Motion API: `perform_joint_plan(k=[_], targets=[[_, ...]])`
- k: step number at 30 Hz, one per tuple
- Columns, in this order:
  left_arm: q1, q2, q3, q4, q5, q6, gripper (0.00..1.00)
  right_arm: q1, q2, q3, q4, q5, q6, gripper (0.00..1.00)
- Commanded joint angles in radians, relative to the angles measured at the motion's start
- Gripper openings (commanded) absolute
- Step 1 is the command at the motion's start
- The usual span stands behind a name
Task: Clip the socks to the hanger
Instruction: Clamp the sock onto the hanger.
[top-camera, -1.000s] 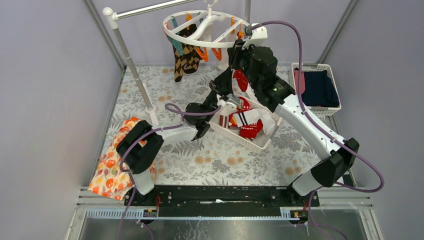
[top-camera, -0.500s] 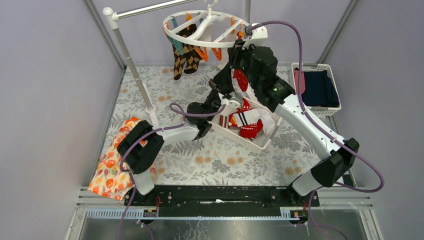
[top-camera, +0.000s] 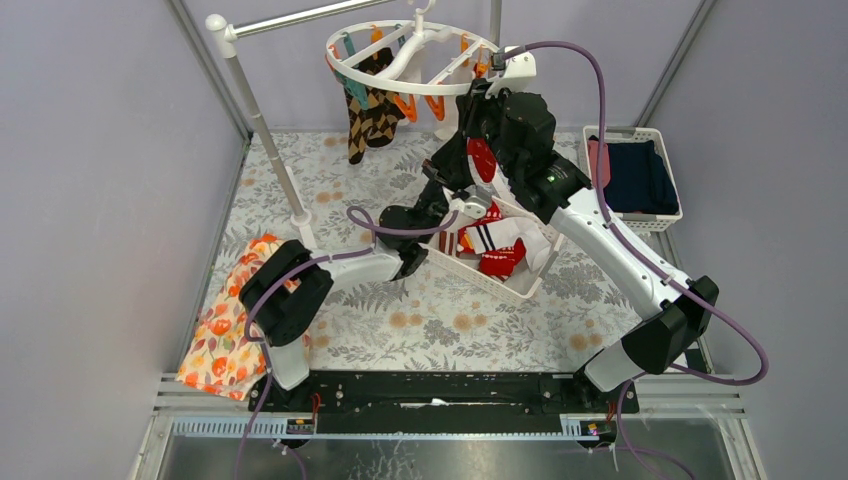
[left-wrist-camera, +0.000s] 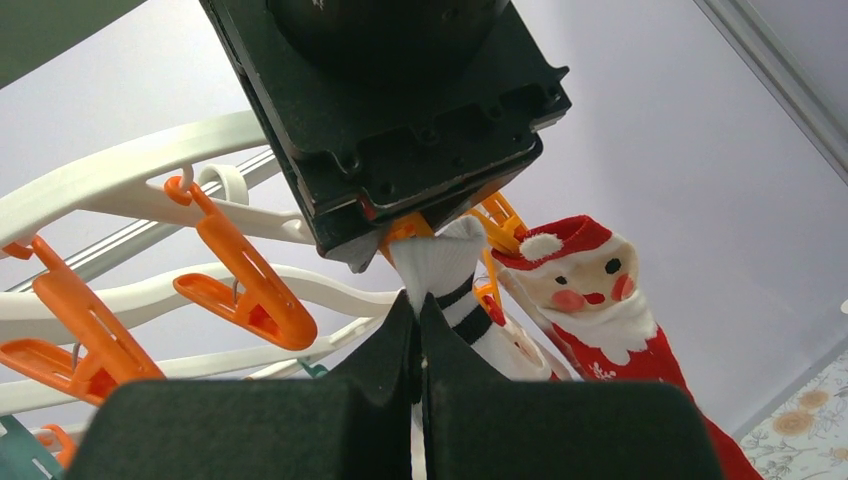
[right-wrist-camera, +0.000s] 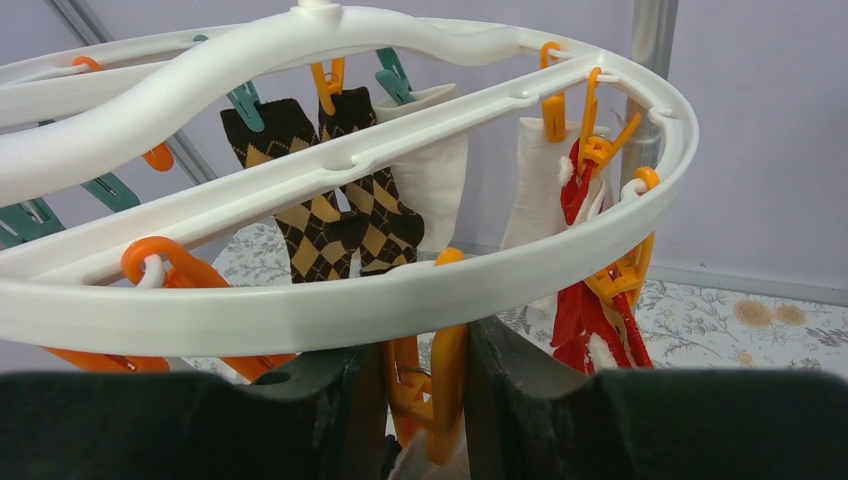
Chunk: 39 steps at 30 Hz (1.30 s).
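The white ring hanger hangs at the back, with orange and teal clips. Two argyle socks, a white sock and a red Santa sock are clipped to it. My right gripper is under the ring's near rim, shut on an orange clip. My left gripper is shut on a white sock with black cuff stripes. It holds the cuff up into that clip, just below the right gripper. In the top view both grippers meet under the ring's right side.
A white slatted basket mid-table holds more red-and-white socks. A second basket at the right holds navy and pink clothes. A grey pole stands left of the hanger. An orange floral cloth lies at the left edge.
My left arm has shifted a little right, still holding the white sock under the right gripper and the clip. The right arm has hardly moved.
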Motion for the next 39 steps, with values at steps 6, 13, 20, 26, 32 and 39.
perform_joint_plan(k=[6,13,20,26,32,39], targets=[[-0.006,0.026,0.061,0.043,-0.06,0.031,0.0,-0.019,-0.042,0.013,-0.011,0.0,0.027,0.22],[-0.006,0.027,0.054,0.038,-0.058,0.019,0.0,-0.02,-0.048,0.012,-0.013,-0.012,0.028,0.35],[-0.006,0.025,0.053,0.029,-0.054,0.008,0.0,-0.024,-0.051,0.012,-0.018,-0.065,0.018,0.59],[-0.006,0.021,0.049,0.028,-0.054,-0.003,0.0,-0.025,-0.06,0.007,-0.02,-0.067,0.011,0.68],[-0.011,0.012,0.009,0.1,-0.082,-0.059,0.33,-0.028,-0.092,0.006,-0.02,-0.087,-0.022,0.76],[-0.035,-0.067,-0.109,0.125,-0.083,-0.152,0.77,-0.031,-0.159,-0.044,-0.055,-0.161,-0.063,0.8]])
